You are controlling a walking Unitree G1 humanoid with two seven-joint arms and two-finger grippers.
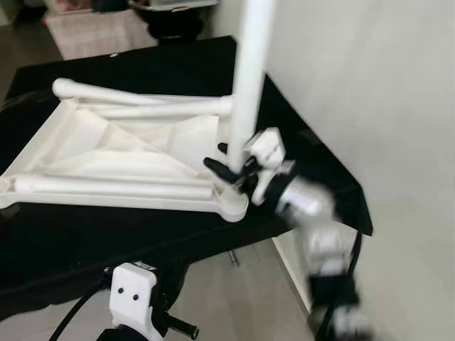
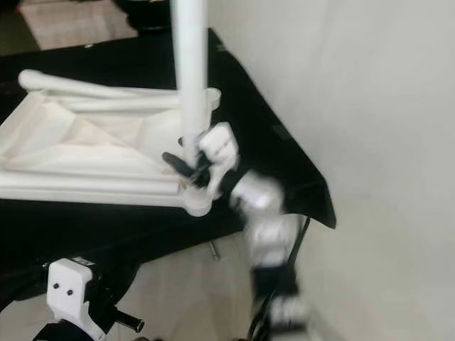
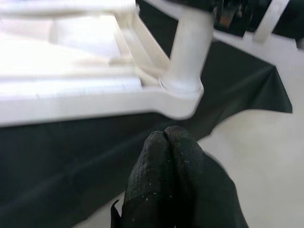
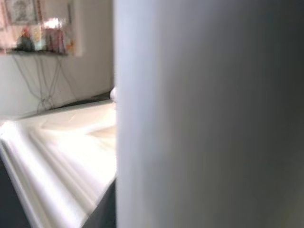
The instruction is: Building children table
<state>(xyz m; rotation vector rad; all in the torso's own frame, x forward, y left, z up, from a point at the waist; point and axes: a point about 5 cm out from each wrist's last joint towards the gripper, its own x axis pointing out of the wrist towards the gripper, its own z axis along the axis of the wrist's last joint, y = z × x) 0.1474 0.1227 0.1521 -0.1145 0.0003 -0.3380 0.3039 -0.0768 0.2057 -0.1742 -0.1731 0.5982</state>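
Closest to the head camera, the left gripper is just off the near edge of the black cloth, its two black fingers pressed together on nothing. At the tabletop, the right gripper clasps the white table leg near its base, fingers around the tube. That leg stands upright in the near right corner socket of the upturned white tabletop (its ribbed underside faces up), which lies flat on the cloth. Three more white legs lie along the tabletop's edges. A white wall rises just right of the tabletop.
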